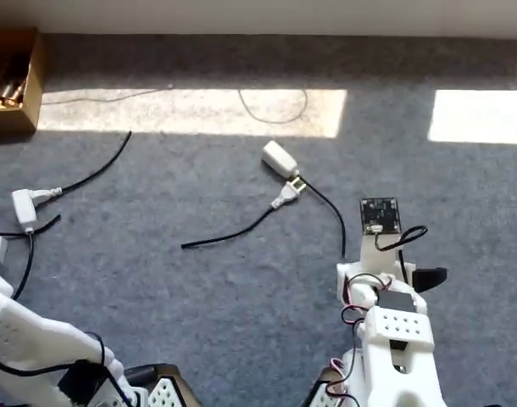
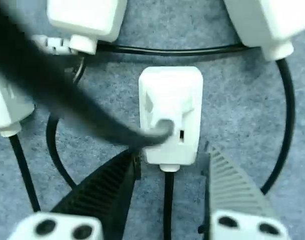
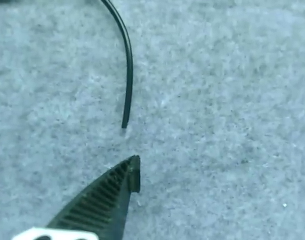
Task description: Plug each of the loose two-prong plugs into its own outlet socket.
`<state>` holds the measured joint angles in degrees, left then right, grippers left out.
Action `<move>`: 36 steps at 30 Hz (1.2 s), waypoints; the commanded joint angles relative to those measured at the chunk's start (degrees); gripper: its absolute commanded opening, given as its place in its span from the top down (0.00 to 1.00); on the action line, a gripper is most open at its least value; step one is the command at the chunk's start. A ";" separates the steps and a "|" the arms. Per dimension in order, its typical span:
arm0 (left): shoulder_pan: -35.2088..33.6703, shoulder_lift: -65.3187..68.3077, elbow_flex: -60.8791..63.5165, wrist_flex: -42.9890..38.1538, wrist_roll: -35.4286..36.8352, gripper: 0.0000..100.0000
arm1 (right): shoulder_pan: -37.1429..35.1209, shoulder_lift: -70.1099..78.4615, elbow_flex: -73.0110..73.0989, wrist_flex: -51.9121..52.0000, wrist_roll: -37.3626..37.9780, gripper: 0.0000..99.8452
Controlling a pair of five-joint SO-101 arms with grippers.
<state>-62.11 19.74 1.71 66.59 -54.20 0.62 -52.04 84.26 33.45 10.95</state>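
Seen from the left wrist, a white outlet socket [image 2: 170, 107] lies on the carpet, its black cord running back between my fingers. My left gripper [image 2: 171, 162] is open, its jaws on either side of the socket's cord end. A blurred black cable [image 2: 57, 95] crosses in front. Mid-carpet, a white two-prong plug [image 1: 286, 197] lies just in front of another white socket [image 1: 279, 157], prongs toward it and apart. My right gripper [image 1: 394, 261] is open near a black cord's cut end [image 3: 125, 124], with one black finger [image 3: 110, 195] just short of it.
More white plug and socket blocks [image 2: 85, 17] lie around the left gripper, and two show at the left edge [image 1: 25, 206]. A wooden box [image 1: 13, 80] stands at the back left. Black cords [image 1: 233, 231] trail over the grey carpet.
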 commanded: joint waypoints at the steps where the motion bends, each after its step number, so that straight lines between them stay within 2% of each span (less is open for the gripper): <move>1: 0.48 -2.07 -5.41 1.58 2.55 0.58 | -0.40 -1.01 -0.31 -0.84 -0.09 0.41; 4: 0.84 -5.41 -8.84 1.67 8.26 0.58 | -0.40 -1.01 -0.31 -0.84 -0.09 0.41; 7: 3.21 -9.98 -9.80 1.85 9.41 0.58 | -0.40 -1.01 -0.31 -0.84 -0.09 0.41; 10: 9.54 -15.60 -9.71 6.59 10.20 0.58 | -0.40 -1.01 -0.31 -0.84 -0.09 0.41; 13: 20.00 -19.65 -9.71 10.64 17.49 0.58 | -0.22 -1.19 -0.40 -0.84 -0.09 0.41; 16: 33.45 -20.62 -9.89 11.25 25.85 0.58 | 3.65 -1.10 -0.66 -0.92 -0.44 0.41; 20: 52.35 -19.30 -10.24 10.99 29.80 0.58 | 8.66 -1.10 -0.75 -3.74 -3.87 0.41; 23: 63.69 -14.81 -12.44 7.21 30.15 0.58 | 9.63 -1.19 -0.84 -4.09 -4.04 0.41; 27: 71.25 -2.95 -21.85 1.85 30.86 0.58 | 9.45 -1.10 -0.84 -4.09 -3.87 0.41; 31: 73.19 13.93 -38.64 2.02 36.66 0.59 | 8.40 -1.10 -0.75 -4.09 -3.78 0.41; 36: 73.27 33.54 -60.26 7.56 39.12 0.70 | 7.60 -1.10 -0.66 -4.09 -3.69 0.41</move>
<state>10.42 44.79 -44.53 70.90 -16.13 8.79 -52.04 84.26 30.29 7.43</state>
